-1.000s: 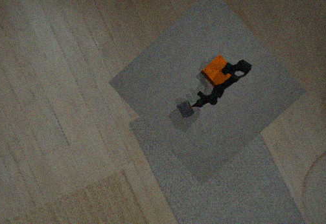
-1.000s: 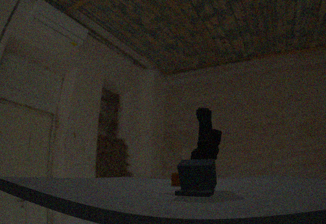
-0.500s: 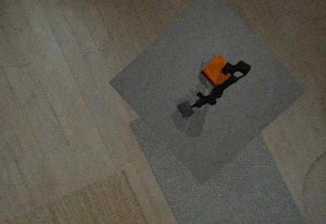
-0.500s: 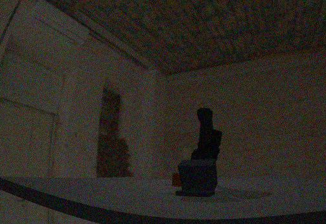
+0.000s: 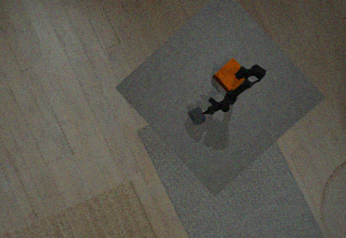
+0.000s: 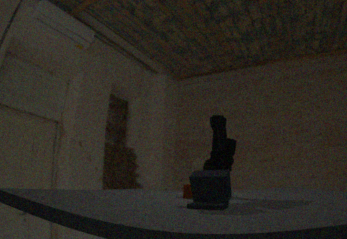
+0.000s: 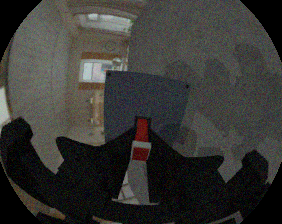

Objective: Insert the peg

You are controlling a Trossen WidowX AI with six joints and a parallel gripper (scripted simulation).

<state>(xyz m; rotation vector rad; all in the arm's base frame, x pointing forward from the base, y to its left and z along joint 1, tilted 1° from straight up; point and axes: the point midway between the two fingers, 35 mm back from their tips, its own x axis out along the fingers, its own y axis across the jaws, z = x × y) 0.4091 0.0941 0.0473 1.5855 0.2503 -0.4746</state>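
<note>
The sloped panel (image 5: pixel 197 115) (image 6: pixel 210 190) (image 7: pixel 142 90) is a dark blue-grey block standing on the table. My gripper (image 5: pixel 206 113) (image 7: pixel 141 129) is close in front of its face, shut on the red peg. The peg (image 7: pixel 142 131) shows as a red strip between the black fingers, with a pale band and more red nearer the camera. Its far end meets the panel's face at the fingertips. The hole is hidden behind the fingertips, so how deep the peg sits cannot be told. In the exterior view the panel hides the fingers.
An orange block (image 5: pixel 231 70) (image 6: pixel 187 190) is on the grey table (image 5: pixel 155 76) (image 6: pixel 86 207) beside the arm, behind the panel in the exterior view. The arm (image 5: pixel 235 94) (image 6: pixel 220 148) reaches past it to the panel. Shadows fall around the panel.
</note>
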